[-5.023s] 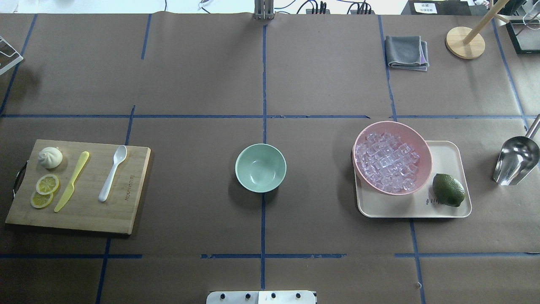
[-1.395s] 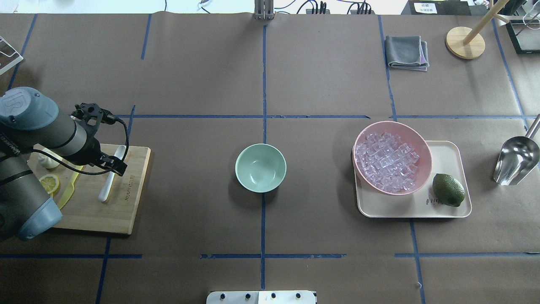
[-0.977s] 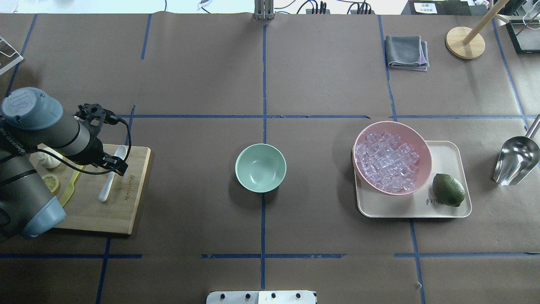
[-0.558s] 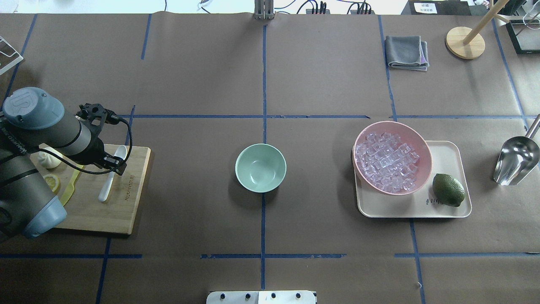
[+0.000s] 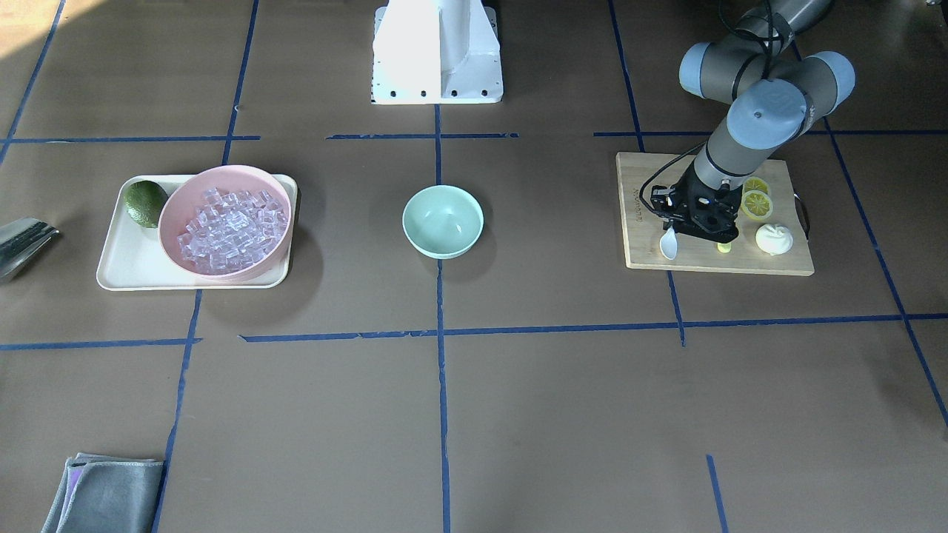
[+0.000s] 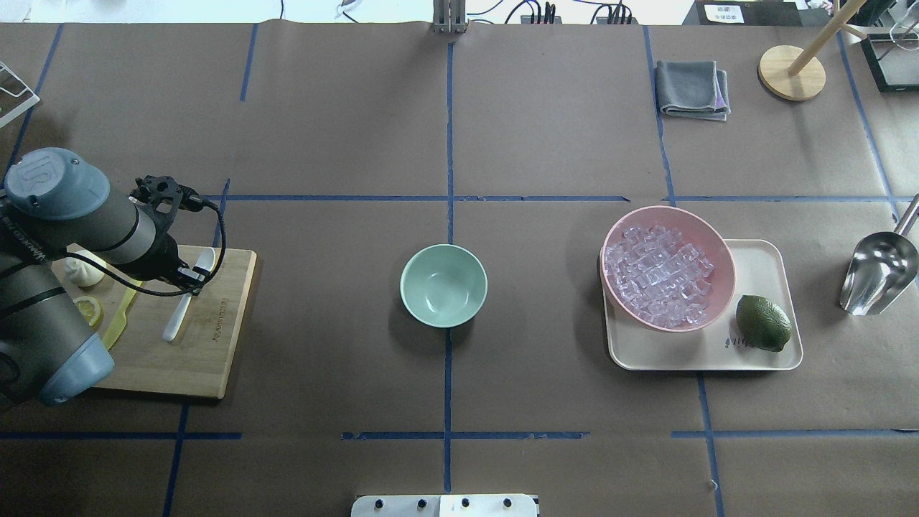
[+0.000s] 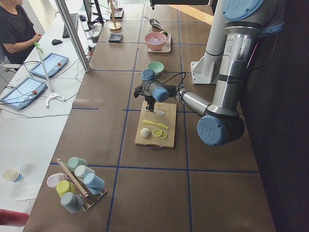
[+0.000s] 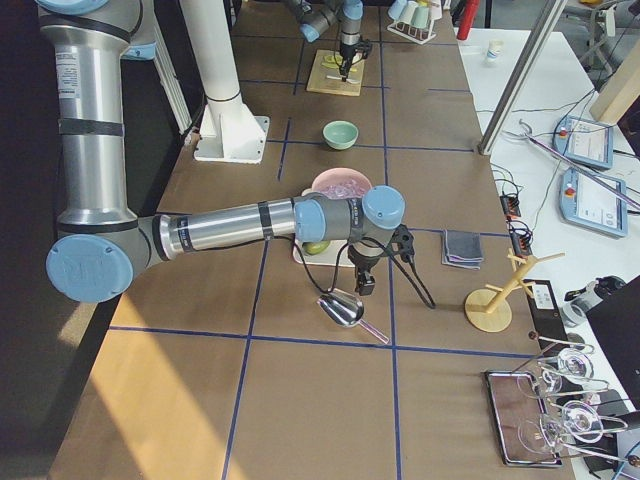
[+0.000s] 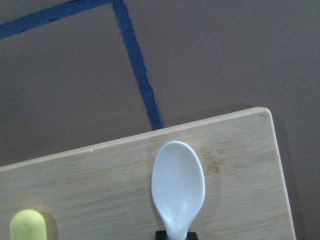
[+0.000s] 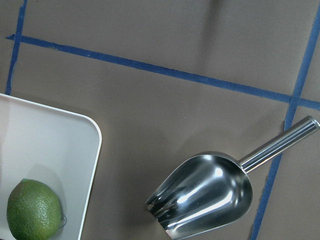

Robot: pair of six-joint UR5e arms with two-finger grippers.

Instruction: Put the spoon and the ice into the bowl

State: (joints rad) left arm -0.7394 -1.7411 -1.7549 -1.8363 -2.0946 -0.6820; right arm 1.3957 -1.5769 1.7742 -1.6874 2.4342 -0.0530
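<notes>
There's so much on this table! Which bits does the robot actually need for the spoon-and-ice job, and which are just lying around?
Needed: spoon, ice, mint-green bowl. The pink bowl only holds the ice.

Lying about: yellow-green knife, lemon slices, bun, lime, grey cloth, wooden stand. The metal scoop may serve for the ice.
</notes>
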